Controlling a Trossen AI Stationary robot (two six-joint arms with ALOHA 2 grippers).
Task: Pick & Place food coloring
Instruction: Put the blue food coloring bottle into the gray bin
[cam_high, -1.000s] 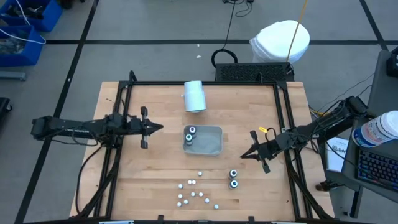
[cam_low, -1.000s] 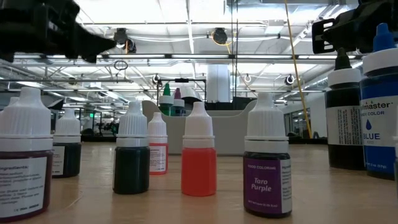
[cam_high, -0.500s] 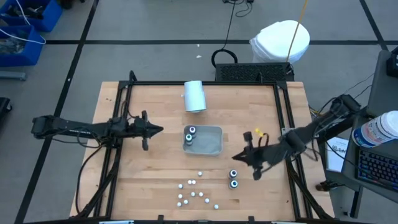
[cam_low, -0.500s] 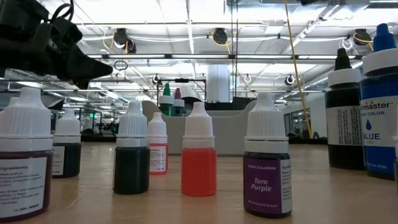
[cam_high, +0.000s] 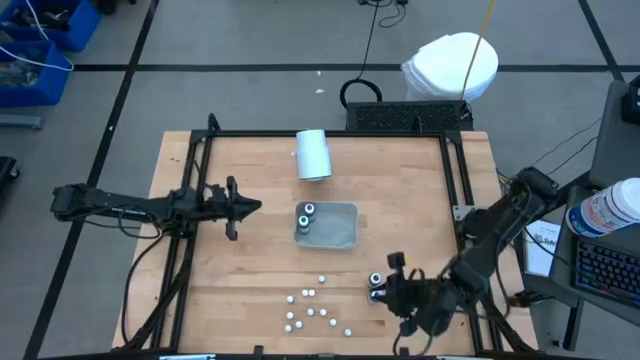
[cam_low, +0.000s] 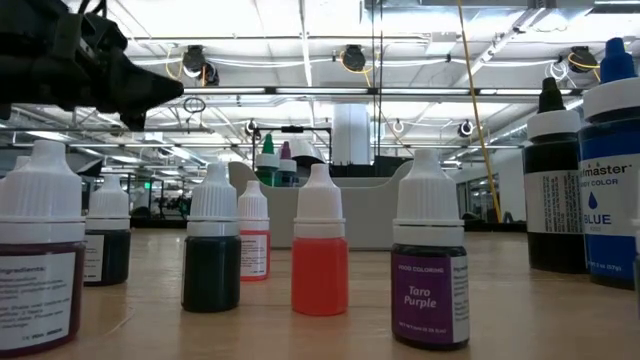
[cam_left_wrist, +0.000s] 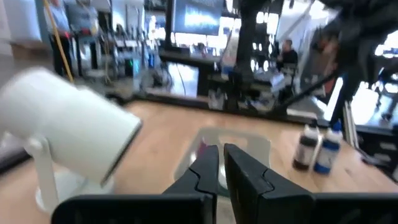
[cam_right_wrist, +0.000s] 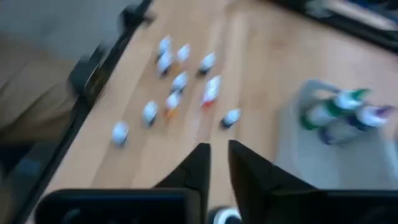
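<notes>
R gripper (cam_high: 388, 292) low beside two dark bottles (cam_high: 376, 287); L arm (cam_high: 150, 205) level

Grey tray (cam_high: 340, 236), white cylinder (cam_high: 313, 155), red-orange bottle (cam_low: 319, 260), purple-labelled bottle (cam_low: 429, 290)

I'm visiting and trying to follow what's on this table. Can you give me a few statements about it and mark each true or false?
1. Two bottles stand in the grey tray. True.
2. The white cylinder is inside the tray. False: it lies on the table, beyond the tray.
3. The right end effector is near the two dark bottles at the table's front. True.
4. The left end effector is holding a bottle. False: it holds nothing, left of the tray.
5. The small white-capped bottles are all in the tray. False: they stand on the table.
</notes>
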